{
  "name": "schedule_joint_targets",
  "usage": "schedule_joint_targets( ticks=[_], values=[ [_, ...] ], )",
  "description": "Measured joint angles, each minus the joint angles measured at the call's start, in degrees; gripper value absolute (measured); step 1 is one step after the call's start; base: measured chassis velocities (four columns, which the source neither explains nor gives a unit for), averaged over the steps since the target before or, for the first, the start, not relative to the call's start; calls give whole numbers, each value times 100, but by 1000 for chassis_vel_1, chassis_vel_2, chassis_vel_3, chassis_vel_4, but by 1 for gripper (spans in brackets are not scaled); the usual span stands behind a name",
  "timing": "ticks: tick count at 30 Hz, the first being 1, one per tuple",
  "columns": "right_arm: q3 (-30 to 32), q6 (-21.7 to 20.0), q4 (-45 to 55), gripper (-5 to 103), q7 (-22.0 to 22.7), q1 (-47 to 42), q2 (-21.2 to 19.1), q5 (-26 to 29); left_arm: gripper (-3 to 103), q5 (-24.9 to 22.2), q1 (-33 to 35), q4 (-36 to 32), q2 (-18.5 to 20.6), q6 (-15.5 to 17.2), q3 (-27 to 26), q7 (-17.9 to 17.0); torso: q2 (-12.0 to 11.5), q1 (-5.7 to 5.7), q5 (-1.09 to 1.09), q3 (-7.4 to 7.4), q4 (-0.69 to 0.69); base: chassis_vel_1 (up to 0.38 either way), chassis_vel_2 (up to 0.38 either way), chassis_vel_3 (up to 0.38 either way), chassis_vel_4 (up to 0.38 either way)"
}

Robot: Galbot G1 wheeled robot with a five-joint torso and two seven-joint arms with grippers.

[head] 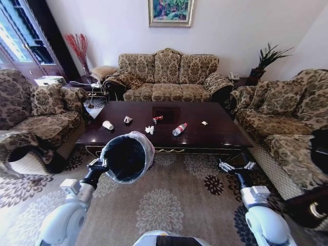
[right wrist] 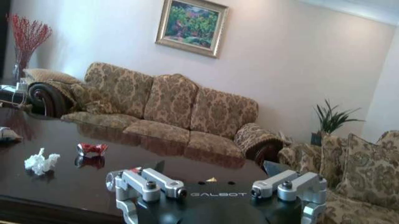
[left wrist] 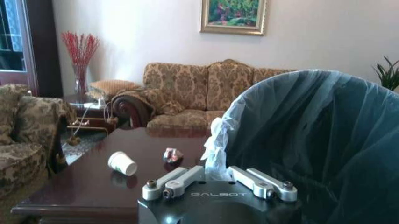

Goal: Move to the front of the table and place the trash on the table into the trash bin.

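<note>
The tabletop [head: 215, 134] lies with its long axis across the head view, the robot facing one long edge. The trash sits in a loose row on it. At the left a paper cup [head: 108, 125] lies on its side, its open mouth turned toward the left end of the tabletop and the far edge. Next, a small wad [head: 128, 119], then a crushed red can [head: 157, 119] with a white paper wad [head: 149, 129] nearer the robot. The bottle [head: 179, 129] lies flat, on a diagonal, its red cap pointing away toward the sofa and to the right. A tiny wrapper [head: 204, 123] lies apart to its right.

The left gripper [head: 97, 165] holds the bin [head: 126, 157] up in front of the near edge, left of centre. The bin is tipped so its mouth faces the head camera; its inside looks dark and no contents can be made out. The left wrist view shows the jaws closed on the bag-covered rim [left wrist: 218, 154], with the bin's wall rising just beyond.

The right gripper [head: 237, 166] hovers over the carpet by the near right corner, its jaws spread wide and holding nothing; the right wrist view looks across the tabletop toward the can and white wad.
</note>
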Motion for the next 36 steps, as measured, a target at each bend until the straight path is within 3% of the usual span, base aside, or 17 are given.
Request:
schedule_joint_targets(
  ticks=[10,16,36],
  values=[
    [138,189,-310,100,-97,269,-188,127,1,197,-43,-132,-31,22,197,14,252,112,1,141,-1,0,0,0,0],
    [274,516,-759,100,-199,372,-374,270,1,266,73,-194,13,48,269,20,432,198,2,233,-1,0,0,0,0],
    [278,530,-765,100,-207,368,-374,275,1,270,78,-197,16,53,268,28,420,197,0,224,-1,0,0,0,0]
  ],
)
